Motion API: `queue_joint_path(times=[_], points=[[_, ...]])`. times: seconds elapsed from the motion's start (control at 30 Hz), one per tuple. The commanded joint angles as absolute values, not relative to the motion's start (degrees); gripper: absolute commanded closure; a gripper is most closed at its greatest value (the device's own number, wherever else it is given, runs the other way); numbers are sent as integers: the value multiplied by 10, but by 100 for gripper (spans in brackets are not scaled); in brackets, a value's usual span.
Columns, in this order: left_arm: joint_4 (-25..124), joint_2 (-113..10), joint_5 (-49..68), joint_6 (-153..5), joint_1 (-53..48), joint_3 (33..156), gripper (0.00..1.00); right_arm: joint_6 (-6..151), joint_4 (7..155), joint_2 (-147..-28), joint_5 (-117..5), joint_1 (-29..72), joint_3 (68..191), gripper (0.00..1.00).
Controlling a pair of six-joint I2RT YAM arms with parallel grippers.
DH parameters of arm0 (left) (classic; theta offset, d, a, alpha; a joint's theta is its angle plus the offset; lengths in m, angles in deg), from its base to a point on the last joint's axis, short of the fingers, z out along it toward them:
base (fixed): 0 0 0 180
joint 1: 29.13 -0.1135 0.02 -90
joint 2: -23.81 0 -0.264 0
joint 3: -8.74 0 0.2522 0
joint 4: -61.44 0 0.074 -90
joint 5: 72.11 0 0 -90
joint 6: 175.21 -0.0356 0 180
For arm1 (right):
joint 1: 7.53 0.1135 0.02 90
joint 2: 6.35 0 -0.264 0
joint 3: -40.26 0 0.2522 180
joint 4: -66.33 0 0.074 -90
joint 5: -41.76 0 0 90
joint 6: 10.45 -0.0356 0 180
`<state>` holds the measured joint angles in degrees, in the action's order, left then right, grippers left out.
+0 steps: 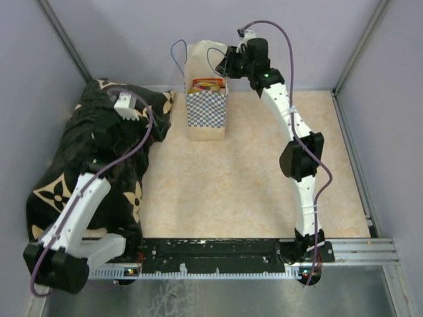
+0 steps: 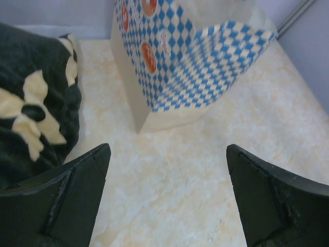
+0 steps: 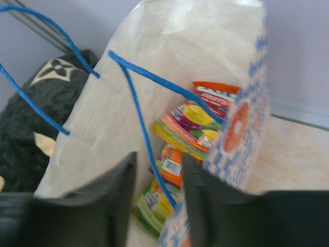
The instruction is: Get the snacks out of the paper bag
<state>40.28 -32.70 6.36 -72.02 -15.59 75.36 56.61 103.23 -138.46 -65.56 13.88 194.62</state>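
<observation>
Clearly the right claw [image 3: 159, 160], narrowly parted and holding nothing, sits at the mouth of the bag [image 3: 169, 46] with the snacks [image 3: 190, 126] just ahead and below it, far nearer than the wide-open, empty left claw [image 2: 167, 149].

- In the top external view we look down from high above and behind, far enough to hold the whole table [image 1: 225, 191] at once.
- In the left wrist view we sit well above the tabletop, facing the checkered band of the paper bag [image 2: 169, 77] from nearby, with the cushion [image 2: 31, 113] at left.
- In the right wrist view we peer steeply into the bag's open mouth, very close.
- All three views share the bag and cushion.
</observation>
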Motion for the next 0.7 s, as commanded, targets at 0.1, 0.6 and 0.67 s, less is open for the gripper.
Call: queue_joint_path(times=[0.1,0.6,0.67], points=[[472,-548,186,-720,-106,963,0,619,995,-1184,-606,133,1824,11],[432,-833,341,-827,-68,1243,0,687,1152,-1329,-519,156,2001,18],[424,-844,348,-837,-67,1255,1,693,1155,-1341,-514,162,2002,15]])
